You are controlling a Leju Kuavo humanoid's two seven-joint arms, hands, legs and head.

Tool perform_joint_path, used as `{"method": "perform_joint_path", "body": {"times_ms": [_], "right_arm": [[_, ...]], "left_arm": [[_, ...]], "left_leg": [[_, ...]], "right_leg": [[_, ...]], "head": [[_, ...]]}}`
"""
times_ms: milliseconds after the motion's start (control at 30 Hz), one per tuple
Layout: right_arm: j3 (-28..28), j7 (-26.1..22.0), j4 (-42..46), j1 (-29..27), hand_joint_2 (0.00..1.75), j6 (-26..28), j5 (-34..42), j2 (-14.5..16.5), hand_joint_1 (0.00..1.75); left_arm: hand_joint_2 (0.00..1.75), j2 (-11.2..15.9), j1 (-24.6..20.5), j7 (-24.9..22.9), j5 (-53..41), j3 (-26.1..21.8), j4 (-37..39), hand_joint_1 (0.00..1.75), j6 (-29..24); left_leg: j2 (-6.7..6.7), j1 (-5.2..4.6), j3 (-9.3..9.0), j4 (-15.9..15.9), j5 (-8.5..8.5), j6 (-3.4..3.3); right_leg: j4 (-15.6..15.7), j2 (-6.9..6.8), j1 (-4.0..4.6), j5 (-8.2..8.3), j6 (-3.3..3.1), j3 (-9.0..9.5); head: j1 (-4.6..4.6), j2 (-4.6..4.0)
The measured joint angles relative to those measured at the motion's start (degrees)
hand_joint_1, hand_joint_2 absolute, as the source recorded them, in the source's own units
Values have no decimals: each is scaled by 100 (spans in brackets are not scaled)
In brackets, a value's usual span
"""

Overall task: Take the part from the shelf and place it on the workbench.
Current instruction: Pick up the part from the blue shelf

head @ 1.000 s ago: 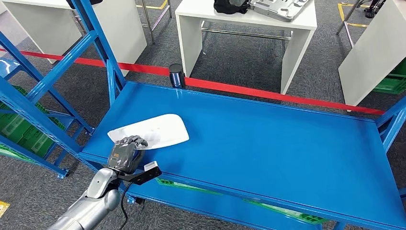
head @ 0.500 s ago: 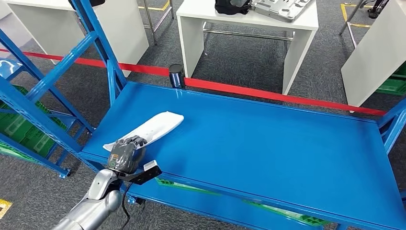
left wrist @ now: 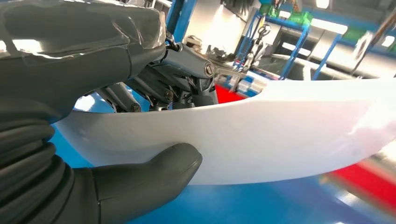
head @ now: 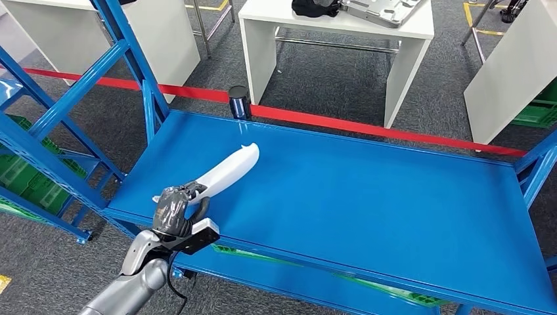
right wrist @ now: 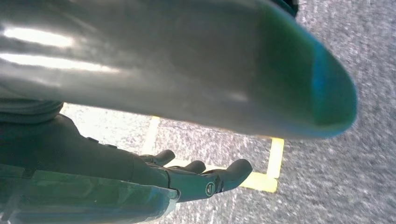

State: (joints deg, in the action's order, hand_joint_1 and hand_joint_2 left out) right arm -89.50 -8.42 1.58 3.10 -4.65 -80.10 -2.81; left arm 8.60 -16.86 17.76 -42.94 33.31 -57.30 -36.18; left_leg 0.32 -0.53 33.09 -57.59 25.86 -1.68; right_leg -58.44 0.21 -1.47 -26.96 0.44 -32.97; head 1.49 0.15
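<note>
**Left hand lifts one end of the white part off the blue shelf**

In the head view the left hand (head: 176, 209) grips the near end of a long white part (head: 226, 172) at the front left corner of the blue shelf (head: 368, 203). The part is tilted, its far end raised above the shelf surface and pointing away from the robot. Beyond the shelf a red tape line (head: 368, 128) runs across the grey carpet, and a white table (head: 341, 39) stands past it with a dark object and a grey tray on top. Green crates (head: 20, 177) sit low under the blue frame on the left.

The left wrist view gives the grip up close: the thick grey thumb (left wrist: 154, 175) presses on one face of the part (left wrist: 280, 135) while the darker fingers (left wrist: 187, 81) close on the opposite side, with blue shelf surface beneath.

The right wrist view shows the right hand (right wrist: 187, 179) hanging over grey carpet with yellow floor tape (right wrist: 261, 179); its fingers are stretched out, apart and holding nothing
</note>
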Motion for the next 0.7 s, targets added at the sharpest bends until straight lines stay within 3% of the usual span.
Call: {"method": "perform_joint_path", "body": {"times_ms": [67,100,167,233,267,333,367,433,500,567,633,700], "right_arm": [[0,-7,1,1,0,-37,-12,-3,0],[0,-18,2,2,0,-52,-13,-5,0],[0,-48,3,2,0,-72,-9,-7,0],[-1,-71,3,-1,0,-76,-4,-7,0],[-2,-75,4,-2,0,-77,-3,-7,0],[-2,-81,6,2,0,-75,5,-8,0],[-2,-83,7,8,0,-68,22,-3,0],[-2,-87,8,18,0,-36,74,14,0],[-2,-90,7,21,0,-1,117,41,0],[-2,-98,7,21,0,13,138,69,0],[-2,-105,6,26,0,19,147,86,0],[-2,-114,6,27,0,21,155,90,0]], "left_arm": [[175,2,29,170,234,2,-406,175,16],[175,-6,32,241,368,3,-620,175,41],[175,-32,44,339,694,7,-1021,175,152],[175,-56,82,409,1059,17,-1405,175,325],[175,-67,99,442,1223,23,-1585,175,405],[175,-87,118,515,1548,31,-1923,175,576],[175,-94,128,564,1734,31,-2083,175,686],[175,-98,174,686,2244,28,-2409,175,996],[175,-99,240,783,2843,24,-2730,175,1352],[175,-97,289,818,3235,14,-3002,175,1580],[175,-94,318,826,3421,5,-3202,175,1702],[175,-94,378,816,3751,3,-3343,175,1912]], "left_leg": [[11,20,-51,136,-80,-38],[16,30,-74,198,-118,-55],[18,15,-71,221,-136,-75],[17,-3,-64,209,-129,-76],[15,-5,-62,195,-122,-70],[10,0,-57,133,-84,-35],[7,-11,-41,81,-51,-3],[4,-35,-2,-7,2,50],[4,-32,19,-38,17,74],[-4,-11,66,-156,109,126],[-13,28,297,-676,422,210],[-12,69,670,-1455,763,267]], "right_leg": [[-108,-10,8,-68,16,-65],[-321,-13,11,-177,2,-171],[-1054,-15,8,-493,-31,-530],[-1565,-16,5,-634,10,-787],[-1496,-17,3,-567,62,-760],[-767,-26,-11,-259,169,-412],[-393,-29,-11,-128,177,-220],[-37,-29,0,-21,96,-38],[-49,-17,5,-12,4,-49],[-42,-11,-21,-1,-39,-42],[-38,-8,-36,5,-71,-36],[-39,-7,-33,6,-84,-42]], "head": [[-7,0],[-14,0],[-21,0],[-22,0],[-22,0],[-23,0],[-25,0],[-19,0],[-14,0],[-8,0],[4,0],[8,0]]}}
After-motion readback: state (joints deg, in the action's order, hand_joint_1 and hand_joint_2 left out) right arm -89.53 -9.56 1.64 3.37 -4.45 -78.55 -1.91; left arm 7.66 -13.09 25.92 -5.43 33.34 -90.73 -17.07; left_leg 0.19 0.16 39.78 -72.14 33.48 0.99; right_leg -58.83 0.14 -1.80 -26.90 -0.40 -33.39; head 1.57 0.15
